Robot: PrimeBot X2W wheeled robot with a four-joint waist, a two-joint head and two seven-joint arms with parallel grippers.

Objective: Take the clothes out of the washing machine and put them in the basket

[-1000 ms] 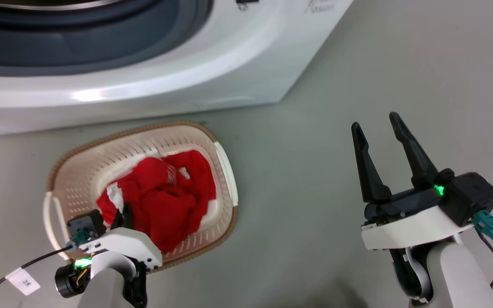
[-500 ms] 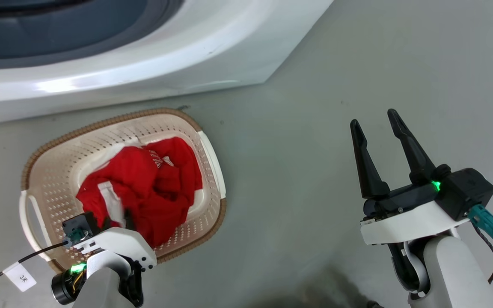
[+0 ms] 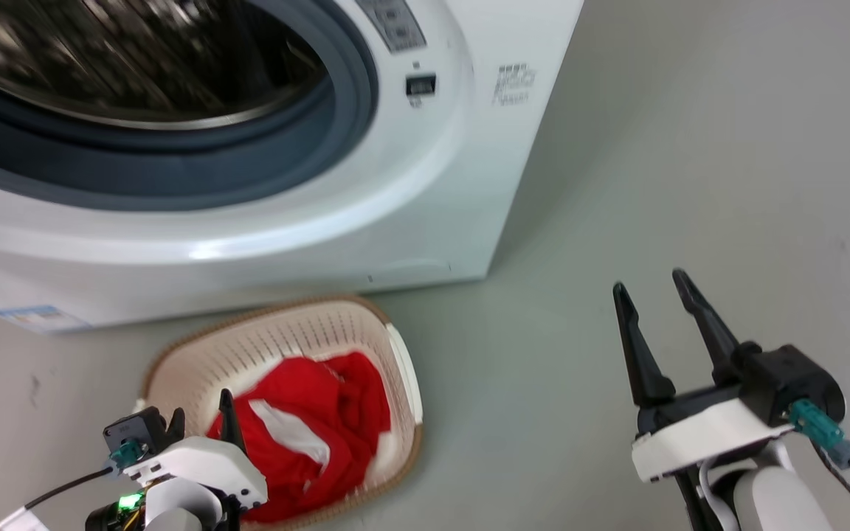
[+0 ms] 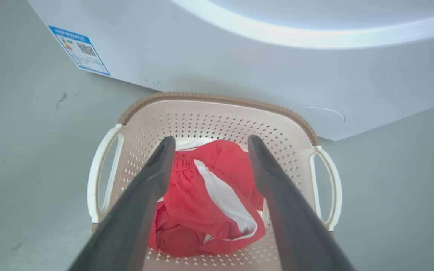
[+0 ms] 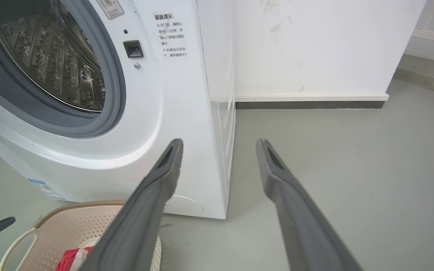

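Observation:
The red clothes [image 3: 322, 435] with white stripes lie bunched in the cream basket [image 3: 277, 332], on the floor before the washing machine [image 3: 366, 214]. My left gripper [image 3: 201, 417] hovers open over the basket's near side, holding nothing. In the left wrist view its fingers [image 4: 153, 180] frame the clothes [image 4: 209, 195] inside the basket [image 4: 217, 98]. My right gripper [image 3: 650, 286] stands open over bare floor to the right, empty. The right wrist view shows that gripper [image 5: 220, 143] facing the machine's [image 5: 171, 98] front corner, with the basket [image 5: 66, 222] at lower left.
The porthole [image 3: 174, 158] is open, and the visible part of the steel drum [image 5: 55, 60] is bare metal. A white wall with a dark skirting [image 5: 307, 104] runs behind the machine. Grey floor [image 3: 690, 162] stretches to the right.
The head camera has tilted up, bringing the drum into view. My left gripper has risen out of the clothes, its open fingers now showing above them. The right gripper stays open.

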